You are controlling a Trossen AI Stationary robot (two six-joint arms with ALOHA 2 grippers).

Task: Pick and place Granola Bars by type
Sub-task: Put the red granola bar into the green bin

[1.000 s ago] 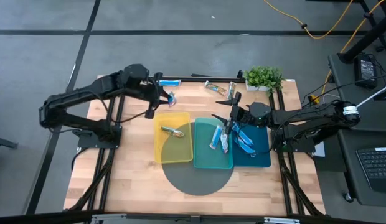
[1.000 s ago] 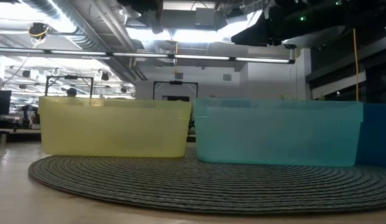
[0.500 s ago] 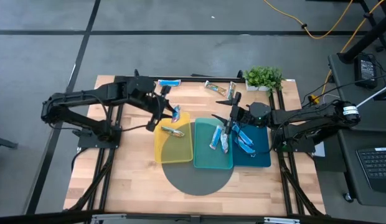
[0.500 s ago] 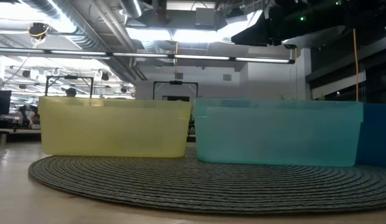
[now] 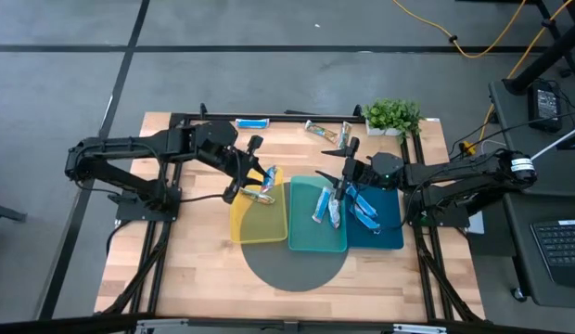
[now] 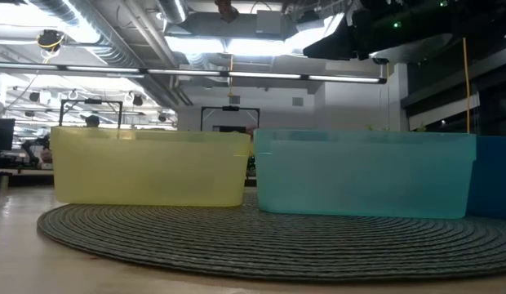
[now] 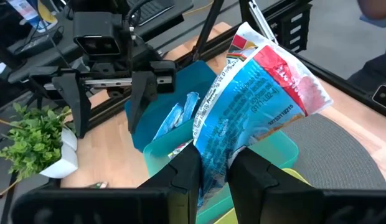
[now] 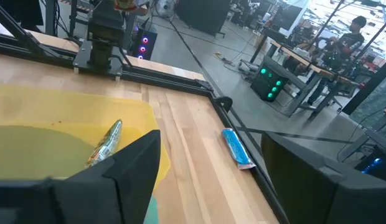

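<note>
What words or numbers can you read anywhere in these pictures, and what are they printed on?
Blue-and-white granola bar held in the left end effector: print runs along the wrapper's seam and face, too blurred to read.
Bars in the teal tray and on the table: too small to read.
Nothing else legible.

2 matte black jointed arms, each ending in a hand (image 5: 248,170) with 2 flat dark fingers (image 7: 181,175).

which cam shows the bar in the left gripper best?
Left wrist view: the blue-and-white bar fills the frame, pinched in the left gripper. High view shows it small above the yellow tray. Low and right wrist views miss it.
</note>
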